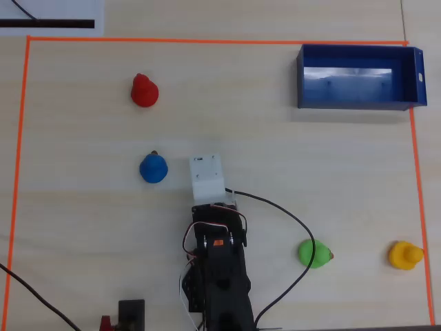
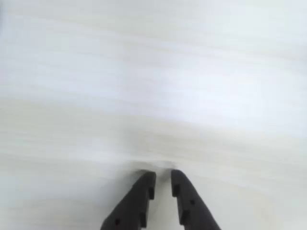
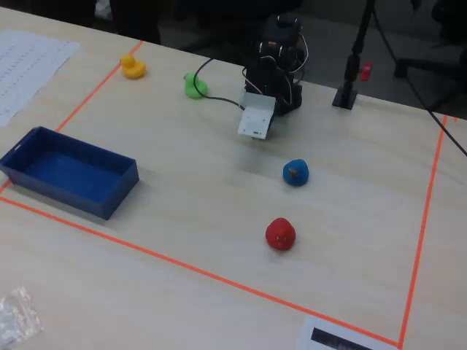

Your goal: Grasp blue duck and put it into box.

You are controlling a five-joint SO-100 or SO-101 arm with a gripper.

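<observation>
Overhead view, rel. to arm: duck just upper-left, box far upper-right, apart.

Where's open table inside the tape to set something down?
Widest bare patch: between the blue duck and the box, ahead of the gripper. Also bare left of the red duck. Tightest between arm and green duck, where the cable loops.

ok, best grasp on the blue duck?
Come straight down on the blue duck and close the gripper across its round body, below the head. It stands upright and alone on the table, with the red duck well clear, so either side is free.
</observation>
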